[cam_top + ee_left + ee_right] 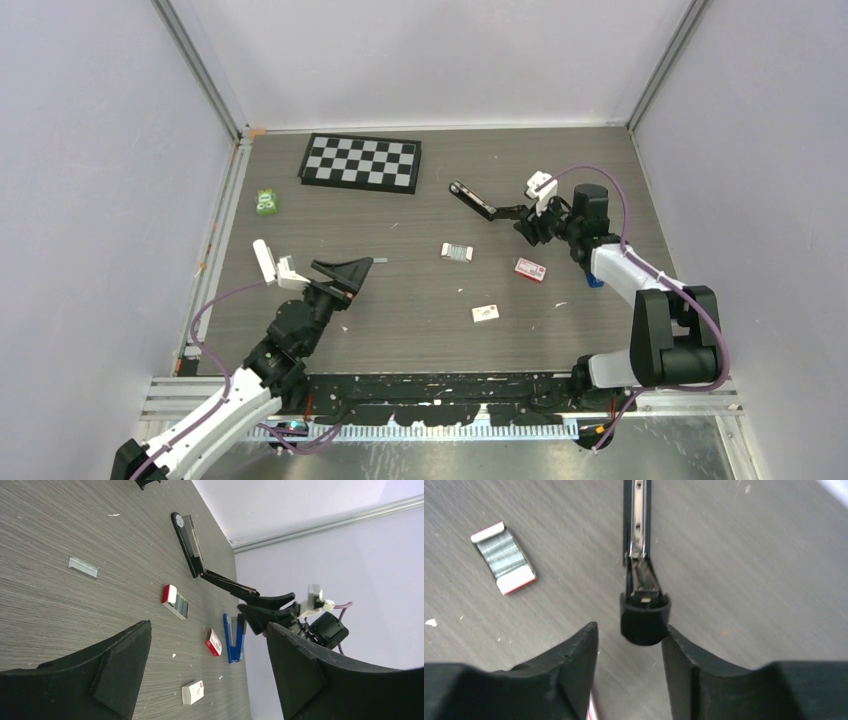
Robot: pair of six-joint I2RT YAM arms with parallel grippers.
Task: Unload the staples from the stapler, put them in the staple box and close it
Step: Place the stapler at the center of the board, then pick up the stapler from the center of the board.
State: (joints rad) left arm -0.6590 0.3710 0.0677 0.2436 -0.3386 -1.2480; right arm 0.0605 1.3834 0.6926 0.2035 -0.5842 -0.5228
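The black hinged stapler [487, 207] lies folded open just right of the middle of the grey wood-grain counter [420, 330], and everything else sits nearer or beyond it. Nearest, on the left, the left gripper [352, 280] hangs well above the counter with its black fingers spread wide and nothing between them. A short silver strip of staples [380, 260] lies below its tips. Toward the middle, a small white box with a red end [486, 313] rests alone. Past it are a red and white box [530, 269] and an open tray of staples [457, 252]. A small blue tool [595, 280] lies by the right forearm. Farther back, the right gripper [527, 222] is at the stapler's right end. In the right wrist view its jaws are partly spread on either side of the rounded black end cap. The right-hand finger [684, 655] is against the cap, while a gap shows on the other side, so it is not pinching. The stapler's metal staple channel runs away from the cap. In the left wrist view the stapler's other arm lies flat with its rail up. On the far left edge sits a small green object [266, 202], and at the back lies a black and white checkerboard [362, 162].
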